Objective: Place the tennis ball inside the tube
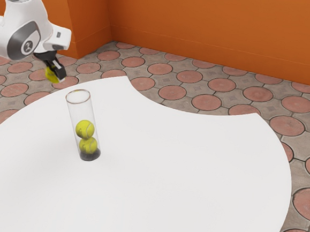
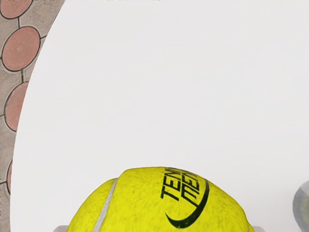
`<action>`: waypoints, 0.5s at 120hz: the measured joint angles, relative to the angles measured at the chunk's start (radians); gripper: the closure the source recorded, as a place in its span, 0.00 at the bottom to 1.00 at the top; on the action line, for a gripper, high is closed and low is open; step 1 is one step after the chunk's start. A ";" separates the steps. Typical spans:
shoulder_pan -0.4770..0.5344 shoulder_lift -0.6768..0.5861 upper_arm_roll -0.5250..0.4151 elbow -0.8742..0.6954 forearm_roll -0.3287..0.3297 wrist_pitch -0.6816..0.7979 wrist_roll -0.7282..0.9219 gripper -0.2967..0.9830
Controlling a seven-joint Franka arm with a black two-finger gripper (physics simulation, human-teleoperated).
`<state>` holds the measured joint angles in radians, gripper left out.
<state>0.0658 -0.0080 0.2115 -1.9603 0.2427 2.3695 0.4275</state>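
Glossy white rounded arm [image 1: 36,18], dark-grey joint cap [image 1: 22,42], black two-fingered tool [image 1: 55,76].

A plain orange wall [image 1: 216,24] stood far off, stepping forward at the exterior view's left. Grey paved floor [image 1: 193,80] with round reddish discs [image 1: 206,102] surrounded a white, curved-edged table [image 1: 193,178].

A smooth white table [image 1: 192,194] spreads across the lower part of the exterior view, its outline broadly rounded, with a concave scoop in the edge between the upper middle and upper right of the frame. Directly on it, left of the frame's centre, a clear cylindrical tube [image 1: 82,113] stands upright on its dark base.
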 joint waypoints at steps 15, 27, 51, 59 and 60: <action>-0.009 0.050 -0.005 0.037 0.011 0.027 -0.001 0.48; -0.004 0.065 -0.014 0.059 0.019 0.046 0.000 0.49; 0.026 0.051 -0.089 0.067 0.030 0.048 -0.014 0.48; 0.006 0.046 -0.099 0.057 0.031 0.023 -0.027 0.48; 0.004 0.046 -0.100 0.055 0.031 0.019 -0.029 0.48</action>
<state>0.0693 0.0377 0.1119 -1.9055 0.2741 2.3888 0.3983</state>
